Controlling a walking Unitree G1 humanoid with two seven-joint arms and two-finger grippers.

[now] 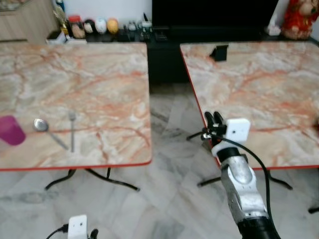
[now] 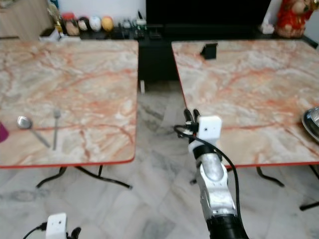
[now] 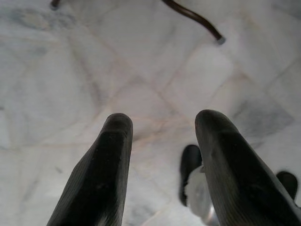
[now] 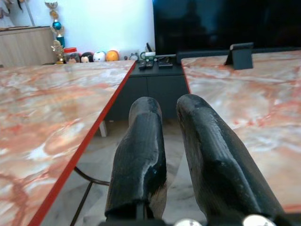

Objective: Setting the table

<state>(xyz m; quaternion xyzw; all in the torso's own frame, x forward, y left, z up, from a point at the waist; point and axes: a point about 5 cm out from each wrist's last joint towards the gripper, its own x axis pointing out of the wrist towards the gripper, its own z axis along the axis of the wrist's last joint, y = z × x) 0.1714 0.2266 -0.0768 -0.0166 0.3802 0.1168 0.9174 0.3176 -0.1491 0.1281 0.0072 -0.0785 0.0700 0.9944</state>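
Note:
On the left marble table (image 1: 99,74), near its front edge, lie a spoon (image 1: 42,126) and a fork (image 1: 72,129). A purple cup (image 1: 11,130) stands at the far left. My right gripper (image 1: 214,117) is raised in the gap between the two tables, by the left front corner of the right table (image 1: 259,89). Its fingers (image 4: 141,141) are slightly open with nothing between them. A metal bowl's rim (image 2: 312,122) shows at the right table's far right edge. My left gripper (image 3: 162,127) hangs low over the floor, open and empty.
A small black stand (image 1: 219,52) sits at the back of the right table. Behind the tables is a dark TV cabinet (image 1: 164,55) with ornaments and bottles (image 1: 94,26) on a ledge. Black table legs (image 1: 114,180) cross the marble floor.

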